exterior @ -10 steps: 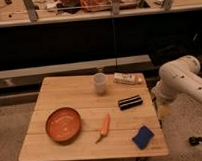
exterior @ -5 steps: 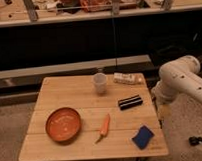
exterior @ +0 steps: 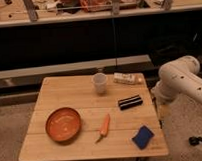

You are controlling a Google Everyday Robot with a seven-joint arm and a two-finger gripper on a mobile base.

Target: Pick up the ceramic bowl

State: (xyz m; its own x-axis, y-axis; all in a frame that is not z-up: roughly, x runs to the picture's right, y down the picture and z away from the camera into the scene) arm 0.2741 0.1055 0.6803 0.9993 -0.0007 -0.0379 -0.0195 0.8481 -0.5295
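Note:
The ceramic bowl is wide, shallow and orange-red with a darker rim. It sits upright on the front left part of the wooden table. The white arm is beside the table's right edge. My gripper hangs below the arm, just off that edge and far to the right of the bowl. It holds nothing that I can see.
On the table are a small whitish cup at the back middle, a white packet behind it to the right, a black bar, an orange carrot right of the bowl, and a blue sponge at the front right. Dark shelving stands behind.

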